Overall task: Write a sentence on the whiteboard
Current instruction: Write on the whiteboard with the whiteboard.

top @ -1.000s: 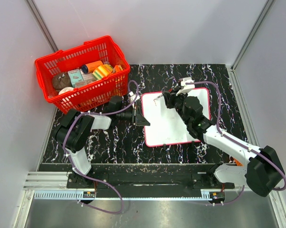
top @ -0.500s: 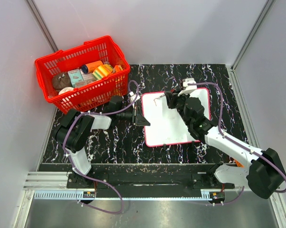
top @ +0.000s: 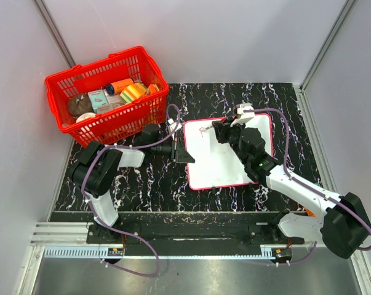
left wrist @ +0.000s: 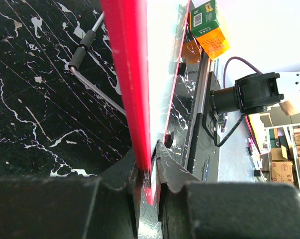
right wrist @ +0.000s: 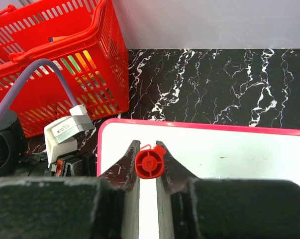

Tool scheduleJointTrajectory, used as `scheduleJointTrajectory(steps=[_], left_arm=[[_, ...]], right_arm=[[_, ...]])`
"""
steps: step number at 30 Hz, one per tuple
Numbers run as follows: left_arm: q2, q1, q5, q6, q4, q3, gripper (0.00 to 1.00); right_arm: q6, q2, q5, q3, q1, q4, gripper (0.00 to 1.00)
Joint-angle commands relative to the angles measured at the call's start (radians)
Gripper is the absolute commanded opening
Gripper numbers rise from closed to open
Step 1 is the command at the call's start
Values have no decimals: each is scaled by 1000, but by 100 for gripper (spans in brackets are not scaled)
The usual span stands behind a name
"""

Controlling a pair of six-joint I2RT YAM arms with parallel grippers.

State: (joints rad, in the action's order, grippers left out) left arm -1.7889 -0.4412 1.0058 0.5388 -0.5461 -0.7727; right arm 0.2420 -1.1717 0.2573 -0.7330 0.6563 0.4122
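Right gripper (right wrist: 148, 149) clenched on red marker (right wrist: 150, 163), has nudged slightly right along top-left of whiteboard (top: 225, 166); sentence (top: 203, 129) barely a scribble so far. Left gripper (left wrist: 147, 169) pinches its left edge, whiteboard propped at a slant on table (top: 142, 184). Writing just starting

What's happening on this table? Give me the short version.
The left arm has its jaws pinched on the left edge of the whiteboard, steadying it. The right arm holds a red marker in shut jaws over the board's far left corner. Only a small red scribble shows there, so the sentence looks barely begun. The red basket of odds and ends sits at the far left, with neither arm reaching into it.
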Motion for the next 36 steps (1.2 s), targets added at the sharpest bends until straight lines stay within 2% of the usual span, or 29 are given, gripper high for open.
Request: scheduleJointTrajectory(steps=[1,25,36], left_arm=[[-10,-28,-16,-79,11,-19,0],[-10,-33,-19,-86,23,-23,0],[-10,-34,-24,-91,32,-25,0]], right_arm=[[14,12,-27,11,2,-16,0],[13,86,33,70,2,-69,0],[22,145,17,34,0,-49,0]])
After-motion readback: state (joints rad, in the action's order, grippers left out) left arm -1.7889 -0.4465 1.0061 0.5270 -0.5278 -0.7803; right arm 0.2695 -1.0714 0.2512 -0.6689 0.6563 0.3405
